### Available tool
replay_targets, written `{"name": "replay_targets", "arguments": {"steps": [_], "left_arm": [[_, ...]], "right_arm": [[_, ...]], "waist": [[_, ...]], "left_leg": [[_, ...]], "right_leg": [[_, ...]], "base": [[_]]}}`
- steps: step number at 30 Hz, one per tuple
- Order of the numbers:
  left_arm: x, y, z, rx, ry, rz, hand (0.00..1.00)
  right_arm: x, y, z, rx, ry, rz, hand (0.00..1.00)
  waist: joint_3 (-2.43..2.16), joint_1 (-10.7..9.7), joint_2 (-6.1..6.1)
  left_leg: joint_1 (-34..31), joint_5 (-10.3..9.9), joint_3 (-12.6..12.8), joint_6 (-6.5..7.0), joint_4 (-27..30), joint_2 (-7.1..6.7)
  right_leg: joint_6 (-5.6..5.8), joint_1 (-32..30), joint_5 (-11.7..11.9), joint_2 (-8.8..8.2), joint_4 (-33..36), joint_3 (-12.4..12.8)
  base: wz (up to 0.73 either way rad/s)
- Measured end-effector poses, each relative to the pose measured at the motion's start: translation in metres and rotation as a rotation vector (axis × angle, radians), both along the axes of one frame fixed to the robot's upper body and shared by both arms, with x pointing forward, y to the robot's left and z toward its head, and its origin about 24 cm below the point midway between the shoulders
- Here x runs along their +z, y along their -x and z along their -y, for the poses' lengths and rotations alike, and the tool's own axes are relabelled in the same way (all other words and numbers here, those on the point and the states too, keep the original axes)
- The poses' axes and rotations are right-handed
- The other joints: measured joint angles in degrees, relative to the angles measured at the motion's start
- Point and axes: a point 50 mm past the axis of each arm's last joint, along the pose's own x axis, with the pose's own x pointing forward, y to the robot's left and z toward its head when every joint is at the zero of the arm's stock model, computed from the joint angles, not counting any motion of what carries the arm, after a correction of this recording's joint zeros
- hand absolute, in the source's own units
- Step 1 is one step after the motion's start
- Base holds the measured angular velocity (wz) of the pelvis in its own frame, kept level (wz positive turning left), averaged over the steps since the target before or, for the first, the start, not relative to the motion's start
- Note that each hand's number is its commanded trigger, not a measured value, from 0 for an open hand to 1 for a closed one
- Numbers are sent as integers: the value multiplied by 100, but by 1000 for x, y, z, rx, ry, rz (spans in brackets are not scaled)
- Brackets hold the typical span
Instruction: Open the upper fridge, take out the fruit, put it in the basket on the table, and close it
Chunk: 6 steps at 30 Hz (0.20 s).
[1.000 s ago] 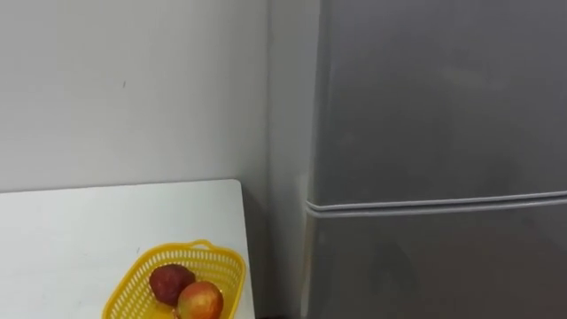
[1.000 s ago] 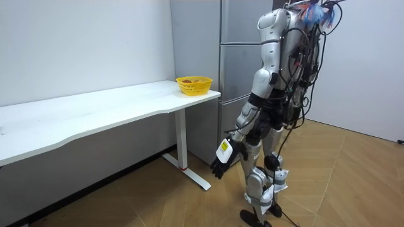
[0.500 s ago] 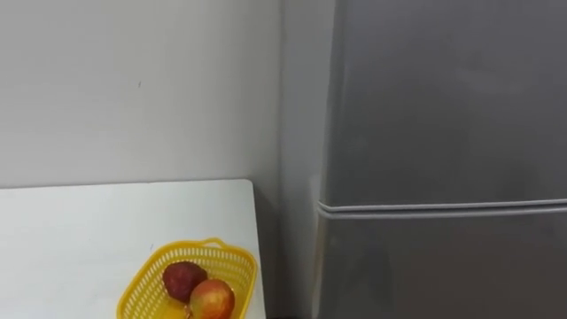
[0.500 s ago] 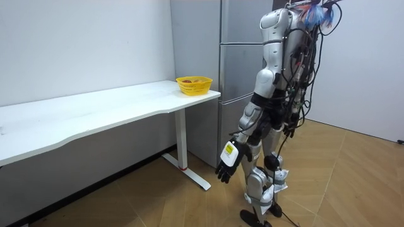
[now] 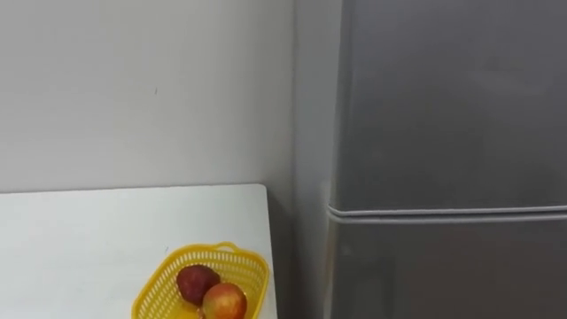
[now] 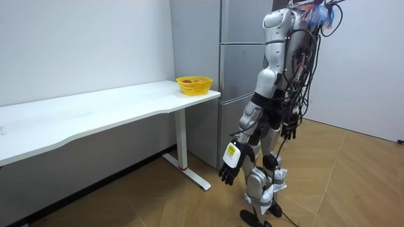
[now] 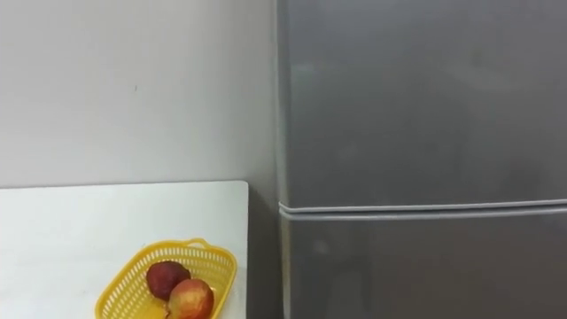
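Note:
The grey fridge stands right in front of me with its upper door closed. A thin seam separates it from the lower door, also closed. In the room view I stand upright facing the fridge, about an arm's length from it. My left hand hangs low at knee height on the side toward the table, fingers relaxed and holding nothing. My right hand hangs beside my hip on the far side.
A white table stands against the wall to the left of the fridge. A yellow basket near its right end holds a dark red fruit and a red-orange apple. Wooden floor lies behind me.
The eye view has shifted, so fridge and basket sit further right in the picture. In the room view my left hand has swung slightly sideways and my body has edged over.

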Motion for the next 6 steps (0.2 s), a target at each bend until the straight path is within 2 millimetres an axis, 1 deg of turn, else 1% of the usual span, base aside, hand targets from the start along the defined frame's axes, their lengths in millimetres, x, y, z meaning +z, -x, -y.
{"name": "replay_targets", "arguments": {"steps": [6], "left_arm": [[0, 0, 1, 4, 14, -16, 0]], "right_arm": [[0, 3, -2, 53, -36, -53, 0]], "waist": [[0, 6, 1]], "left_leg": [[5, 0, -22, 0, -15, 1]], "right_leg": [[-2, 7, 0, 2, 10, -13]], "base": [[0]]}}
